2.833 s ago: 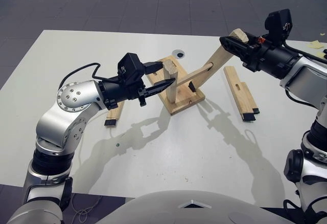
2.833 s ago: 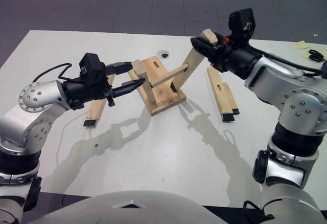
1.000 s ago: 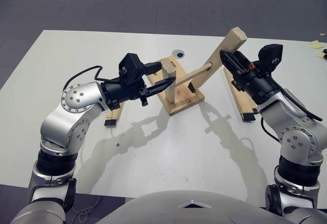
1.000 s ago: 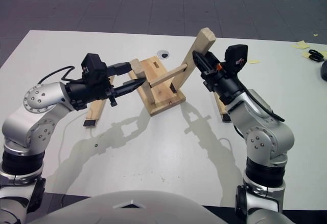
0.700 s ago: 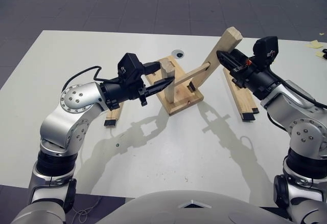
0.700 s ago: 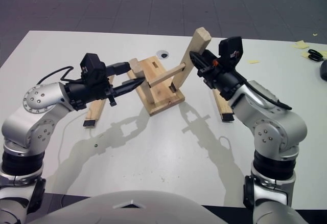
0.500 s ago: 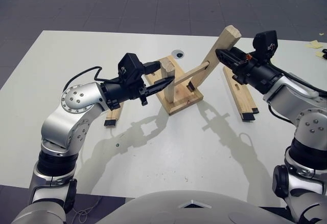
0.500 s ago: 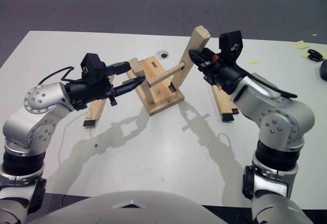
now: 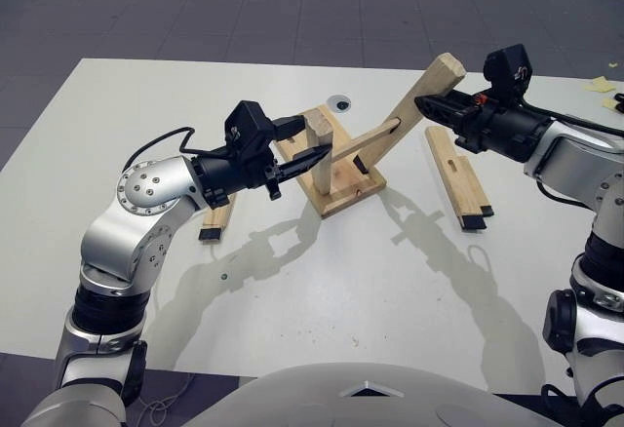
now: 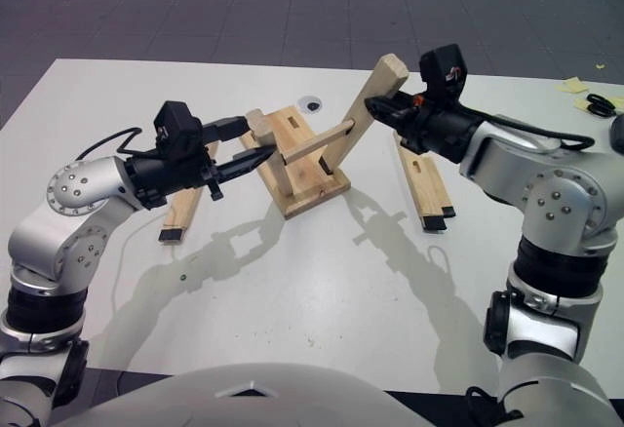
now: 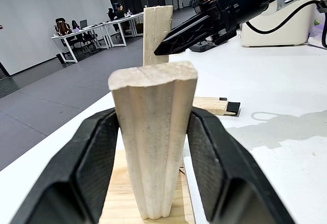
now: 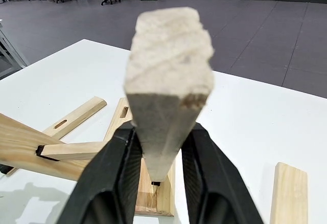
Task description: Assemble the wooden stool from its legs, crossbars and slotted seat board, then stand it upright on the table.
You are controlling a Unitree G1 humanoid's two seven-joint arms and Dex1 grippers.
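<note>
The slotted seat board (image 9: pixel 343 181) lies flat on the white table. One leg (image 9: pixel 321 154) stands upright in it, and my left gripper (image 9: pixel 316 138) is shut on that leg near its top, with a black finger (image 11: pixel 97 168) on either side. A second leg (image 9: pixel 421 91) leans steeply to the right. A crossbar (image 9: pixel 367 140) joins it to the upright one. My right gripper (image 9: pixel 425 105) is shut on the leaning leg just below its top end, and its fingers (image 12: pixel 118 178) clamp the wood (image 12: pixel 168 86).
A loose slotted leg (image 9: pixel 458 175) with a black foot lies on the table right of the seat board. Another wooden piece (image 9: pixel 219 215) lies under my left forearm. A round hole (image 9: pixel 339 103) sits in the tabletop behind the board. The near table is bare.
My right arm has come down a little, and its gripper now meets the leaning leg from the side, just below its top. The left arm and upright leg have kept still.
</note>
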